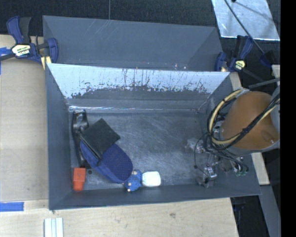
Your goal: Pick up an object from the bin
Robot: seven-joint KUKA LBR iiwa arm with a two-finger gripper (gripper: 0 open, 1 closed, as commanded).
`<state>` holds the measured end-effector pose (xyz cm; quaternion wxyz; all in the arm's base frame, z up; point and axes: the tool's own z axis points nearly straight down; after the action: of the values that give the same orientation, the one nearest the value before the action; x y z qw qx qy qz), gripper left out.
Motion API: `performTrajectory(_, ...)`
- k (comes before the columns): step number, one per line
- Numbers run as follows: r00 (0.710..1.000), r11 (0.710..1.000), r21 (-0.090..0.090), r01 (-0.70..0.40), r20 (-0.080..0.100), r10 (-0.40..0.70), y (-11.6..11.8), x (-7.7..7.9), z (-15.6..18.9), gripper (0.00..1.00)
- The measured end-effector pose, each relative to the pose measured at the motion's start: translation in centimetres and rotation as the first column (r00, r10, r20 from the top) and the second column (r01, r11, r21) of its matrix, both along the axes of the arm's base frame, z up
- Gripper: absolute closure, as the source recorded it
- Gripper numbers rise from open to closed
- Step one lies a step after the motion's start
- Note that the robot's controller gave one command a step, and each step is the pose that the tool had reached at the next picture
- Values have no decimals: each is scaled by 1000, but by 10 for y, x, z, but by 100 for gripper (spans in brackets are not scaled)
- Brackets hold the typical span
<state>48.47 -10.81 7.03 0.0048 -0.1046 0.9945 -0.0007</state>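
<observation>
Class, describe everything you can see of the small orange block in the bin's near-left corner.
The orange block is small and boxy, bright orange on top with a darker, redder near end; its material is unclear. It lies on the bin floor by the left wall's foot. The blue oval thing lies just right of it; whether they touch cannot be told.

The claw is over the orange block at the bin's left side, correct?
No. In the camera view the orange block is at the bin's left side, but the claw is at the right side, well apart from it.
</observation>
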Motion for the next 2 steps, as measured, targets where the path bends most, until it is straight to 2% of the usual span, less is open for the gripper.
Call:
performTrajectory(1, 1000, 1000, -3, 15, 0, -15, -42, 45, 32, 0)
performTrajectory(2, 970, 970, 0, -244, -2, 244, 6, 128, 32, 0)
